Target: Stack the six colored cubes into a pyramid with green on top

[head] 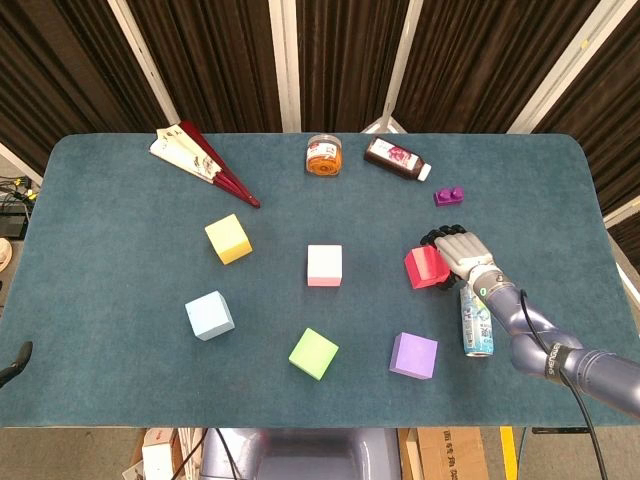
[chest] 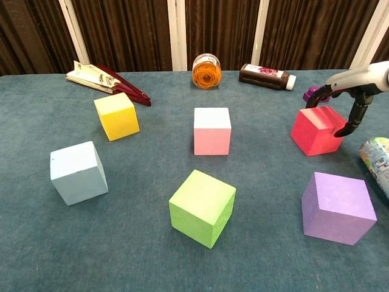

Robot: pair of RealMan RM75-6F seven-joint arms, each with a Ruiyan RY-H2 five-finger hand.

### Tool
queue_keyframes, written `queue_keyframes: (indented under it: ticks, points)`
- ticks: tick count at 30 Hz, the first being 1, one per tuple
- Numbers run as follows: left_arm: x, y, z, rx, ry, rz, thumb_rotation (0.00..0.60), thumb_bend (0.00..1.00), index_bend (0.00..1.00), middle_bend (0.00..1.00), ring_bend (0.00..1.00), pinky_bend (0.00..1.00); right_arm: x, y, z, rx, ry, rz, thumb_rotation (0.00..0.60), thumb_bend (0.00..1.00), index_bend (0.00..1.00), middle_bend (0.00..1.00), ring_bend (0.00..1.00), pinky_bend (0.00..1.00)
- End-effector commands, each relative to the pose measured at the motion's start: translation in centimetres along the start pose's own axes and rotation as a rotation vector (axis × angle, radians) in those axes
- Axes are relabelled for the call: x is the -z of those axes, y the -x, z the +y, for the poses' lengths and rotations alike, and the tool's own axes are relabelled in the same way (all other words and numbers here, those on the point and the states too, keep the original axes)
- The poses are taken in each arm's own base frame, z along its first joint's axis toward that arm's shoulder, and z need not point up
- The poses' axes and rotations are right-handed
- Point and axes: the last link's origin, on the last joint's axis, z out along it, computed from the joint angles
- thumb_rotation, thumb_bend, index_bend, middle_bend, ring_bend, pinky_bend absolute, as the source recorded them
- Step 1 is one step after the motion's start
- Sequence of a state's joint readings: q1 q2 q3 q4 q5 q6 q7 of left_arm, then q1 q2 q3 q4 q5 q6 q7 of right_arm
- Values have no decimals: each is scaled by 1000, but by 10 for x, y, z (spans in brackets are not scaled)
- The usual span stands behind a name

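A teal-covered table stands before dark brown curtains with pale vertical frame strips.

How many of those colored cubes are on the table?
6, all single, none stacked: yellow cube back left, light blue cube front left, pink cube centre, green cube front centre, purple cube front right, red cube right, under the right hand.

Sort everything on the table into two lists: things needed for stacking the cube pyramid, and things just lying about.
Needed for the job:
red cube, with the right hand over it
pink cube
yellow cube
blue cube
green cube
purple cube

Just lying about:
fan
jar
bottle
purple brick
can
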State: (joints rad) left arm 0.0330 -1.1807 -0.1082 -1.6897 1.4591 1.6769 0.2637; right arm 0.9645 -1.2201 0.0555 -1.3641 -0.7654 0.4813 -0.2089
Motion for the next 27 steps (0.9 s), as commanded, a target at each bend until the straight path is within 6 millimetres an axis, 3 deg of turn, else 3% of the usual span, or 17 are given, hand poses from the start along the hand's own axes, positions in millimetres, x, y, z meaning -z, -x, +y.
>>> queue_keyframes:
  ticks: [1,16,27]
  points:
    - [0,1,1,-1,1,-2,600,352,65,0,0,0,-1,1,1,2,3,2,600,273,220,177,1,0]
    - [-1,4,4,-6,5,-13,600,353,65,0,0,0,-2,1,5,-17,4,26,600,273,237,270,42,0]
    - [-1,4,4,-4,3,-15,600,353,65,0,0,0,-1,3,1,-11,-17,35,600,273,367,276,56,0]
